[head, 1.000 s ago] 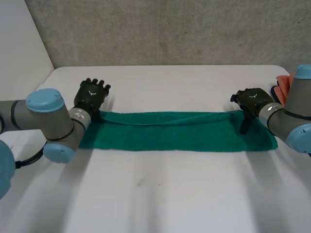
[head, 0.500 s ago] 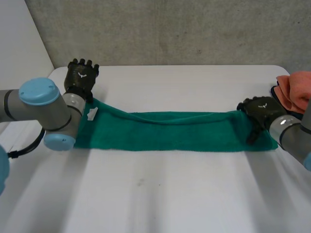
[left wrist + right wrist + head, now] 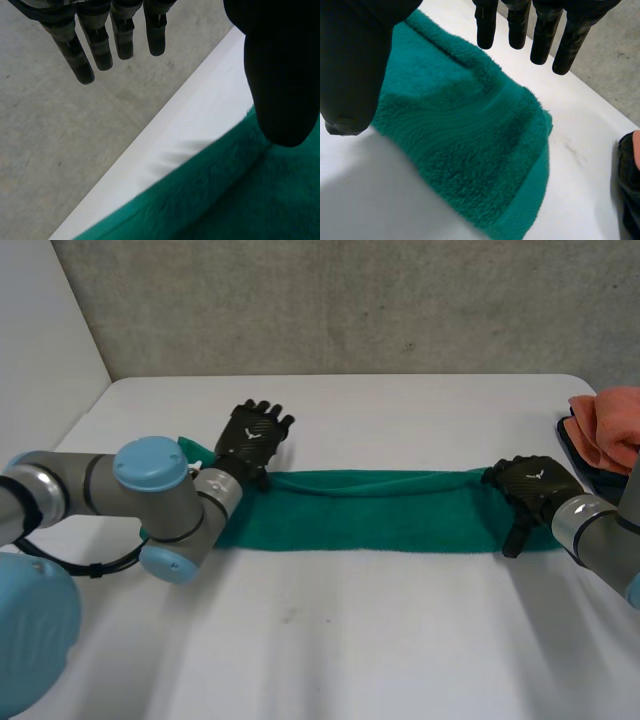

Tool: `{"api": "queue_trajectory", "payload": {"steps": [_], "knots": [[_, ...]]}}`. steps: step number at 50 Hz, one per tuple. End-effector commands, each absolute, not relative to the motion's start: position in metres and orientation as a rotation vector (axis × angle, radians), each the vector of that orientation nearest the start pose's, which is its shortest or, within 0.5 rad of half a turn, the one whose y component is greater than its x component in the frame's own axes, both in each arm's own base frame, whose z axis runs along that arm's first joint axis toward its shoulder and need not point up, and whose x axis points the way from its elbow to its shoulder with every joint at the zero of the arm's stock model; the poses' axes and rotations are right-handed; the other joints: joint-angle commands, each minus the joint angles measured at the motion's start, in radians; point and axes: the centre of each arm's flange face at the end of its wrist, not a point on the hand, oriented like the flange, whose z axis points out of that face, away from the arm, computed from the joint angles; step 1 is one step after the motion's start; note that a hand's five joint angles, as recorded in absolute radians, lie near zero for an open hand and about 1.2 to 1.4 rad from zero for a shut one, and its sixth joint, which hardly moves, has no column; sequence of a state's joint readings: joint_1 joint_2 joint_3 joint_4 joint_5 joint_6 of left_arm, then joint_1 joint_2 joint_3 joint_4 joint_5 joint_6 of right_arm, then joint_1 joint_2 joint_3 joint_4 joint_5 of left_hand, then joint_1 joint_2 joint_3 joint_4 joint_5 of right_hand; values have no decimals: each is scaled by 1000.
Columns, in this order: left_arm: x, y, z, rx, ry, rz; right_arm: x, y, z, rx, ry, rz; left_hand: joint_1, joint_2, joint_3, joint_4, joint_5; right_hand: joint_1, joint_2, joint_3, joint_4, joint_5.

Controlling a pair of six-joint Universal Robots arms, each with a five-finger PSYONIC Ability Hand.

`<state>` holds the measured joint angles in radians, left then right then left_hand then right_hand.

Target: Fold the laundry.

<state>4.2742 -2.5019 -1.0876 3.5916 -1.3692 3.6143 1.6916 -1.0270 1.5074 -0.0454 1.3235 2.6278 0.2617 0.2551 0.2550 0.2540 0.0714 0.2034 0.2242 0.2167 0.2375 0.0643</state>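
A green towel point(image 3: 380, 510) lies folded into a long narrow strip across the middle of the white table point(image 3: 350, 640). My left hand point(image 3: 255, 430) hovers over the strip's far edge near its left end, fingers straight and spread. In the left wrist view the thumb point(image 3: 280, 75) hangs just above the towel point(image 3: 225, 200) and holds nothing. My right hand point(image 3: 530, 485) is above the strip's right end. In its wrist view the fingers point(image 3: 540, 30) are straight, the thumb stands apart, and the towel's end point(image 3: 470, 135) lies under the palm, untouched.
An orange cloth point(image 3: 605, 425) is heaped on a dark object at the table's right edge, close to my right arm; the dark object point(image 3: 627, 185) also shows beside the towel's end. A grey wall runs behind the table's far edge.
My left hand swung from the towel's far left corner rightwards to above the towel's far edge. The right hand slid slightly towards the front at the right end.
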Motion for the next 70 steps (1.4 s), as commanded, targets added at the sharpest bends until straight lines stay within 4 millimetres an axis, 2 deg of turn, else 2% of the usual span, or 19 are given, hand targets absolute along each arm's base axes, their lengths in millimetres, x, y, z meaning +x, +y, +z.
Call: {"api": "queue_trajectory", "payload": {"steps": [1, 11, 15, 17, 19, 20, 22, 24, 31, 41, 48, 56, 57, 59, 65, 68, 70], "knots": [[-354, -377, 111, 1294, 1939, -2368, 193, -334, 140, -1017, 2450, -1690, 34, 41, 41, 42, 50, 31, 11, 18, -3, -4], [-359, -401, 97, 1266, 1893, -2397, 192, -332, 138, -1014, 2458, -1680, 128, 134, 135, 136, 144, 25, 5, 12, -9, -10], [-359, -424, 103, 1161, 1806, -2450, 193, -331, 137, -1014, 2459, -1675, 198, 205, 205, 206, 214, 25, 5, 12, -9, -10], [-350, -444, 115, 986, 1745, -2461, 193, -330, 137, -1016, 2456, -1677, 234, 240, 240, 241, 249, 25, 5, 12, -9, -10], [-342, -456, 125, 868, 1722, -2461, 193, -330, 138, -1016, 2452, -1685, 234, 240, 240, 241, 249, 25, 5, 12, -9, -10], [-342, -455, 124, 873, 1730, -2462, 194, -329, 139, -1017, 2450, -1687, 234, 240, 240, 241, 249, 25, 5, 12, -9, -10], [-343, -451, 123, 906, 1747, -2462, 194, -328, 141, -1017, 2447, -1694, 231, 237, 237, 238, 246, 23, 2, 9, -12, -13], [-342, -440, 131, 974, 1778, -2455, 194, -327, 142, -1019, 2444, -1695, 231, 237, 237, 238, 246, 22, 2, 9, -12, -13], [-336, -409, 145, 1018, 1853, -2408, 191, -327, 141, -1006, 2458, -1692, 216, 223, 223, 224, 232, 31, 10, 18, -3, -4], [-309, -348, 151, 1056, 2070, -2266, 188, -321, 146, -1003, 2461, -1695, 160, 167, 167, 168, 176, 90, 69, 77, 56, 54], [-293, -319, 163, 1033, 2135, -2250, 169, -330, 142, -959, 2513, -1715, 122, 129, 129, 130, 138, 257, 236, 244, 223, 222], [-288, -309, 160, 1039, 2165, -2222, 162, -347, 134, -956, 2508, -1791, 122, 129, 129, 130, 138, 483, 462, 470, 449, 448], [-288, -308, 159, 1040, 2168, -2219, 162, -349, 133, -958, 2507, -1794, 122, 129, 129, 130, 138, 544, 524, 531, 510, 509], [-288, -308, 160, 1040, 2167, -2220, 162, -352, 131, -963, 2502, -1801, 122, 129, 129, 130, 138, 811, 791, 798, 777, 776], [-287, -307, 165, 1033, 2156, -2233, 161, -360, 120, -984, 2521, -1771, 122, 129, 129, 130, 138, 1176, 1155, 1162, 1142, 1140], [-286, -304, 167, 1034, 2155, -2232, 156, -363, 120, -973, 2535, -1773, 122, 129, 129, 130, 138, 1159, 1138, 1146, 1125, 1124], [-285, -303, 171, 1032, 2148, -2240, 147, -365, 124, -947, 2558, -1783, 122, 129, 129, 130, 138, 741, 720, 727, 706, 705]]}}
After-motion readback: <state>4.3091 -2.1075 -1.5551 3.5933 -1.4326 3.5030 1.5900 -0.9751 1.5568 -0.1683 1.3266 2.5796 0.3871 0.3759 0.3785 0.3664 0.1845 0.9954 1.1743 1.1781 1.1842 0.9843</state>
